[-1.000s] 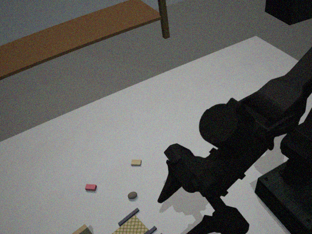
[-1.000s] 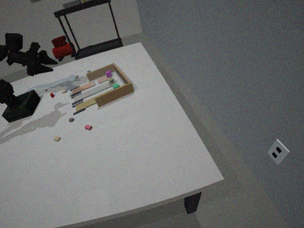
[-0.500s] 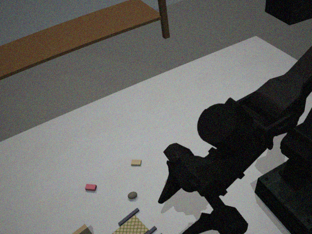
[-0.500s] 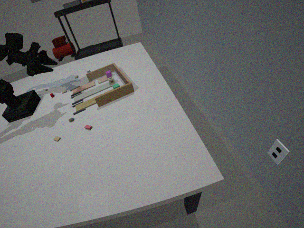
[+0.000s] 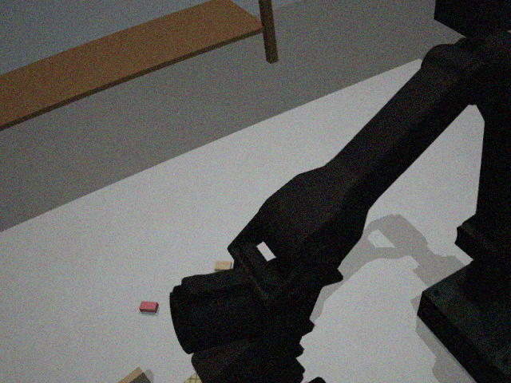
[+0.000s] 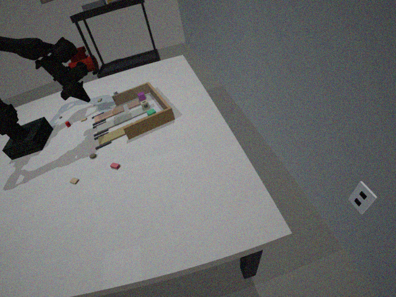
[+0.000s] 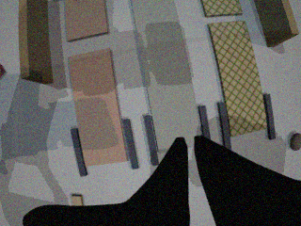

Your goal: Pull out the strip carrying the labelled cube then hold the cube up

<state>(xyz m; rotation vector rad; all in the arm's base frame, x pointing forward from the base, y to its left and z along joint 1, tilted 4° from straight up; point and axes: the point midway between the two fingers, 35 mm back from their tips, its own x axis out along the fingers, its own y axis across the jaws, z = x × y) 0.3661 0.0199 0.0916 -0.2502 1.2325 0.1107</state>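
the tool has its two fingers drawn almost together, just a thin slit between the tips and nothing seen pinched there. it hangs above the worktop, tips pointing down toward it. in the wrist view the tips overlap the near end of the grey-green strip, which runs away from the tool in one piece, as far as its surface shows; whether the tips touch it, i cannot tell. the labelled cube, pale with a dark mark, sits at that strip's far end, well ahead of the tool and apart from it, inside the wooden frame. to the left of the tool in the wrist view lies the pink strip, split by a gap into a near piece and a far piece. to the right lies the cross-hatched strip, its near piece parted from a far piece. beyond the tool, the purple cube and the green cube stand to either side of the labelled one. short dark rails flank the near ends of the strips, and a dark round pebble lies well to the tool's right in the wrist view.
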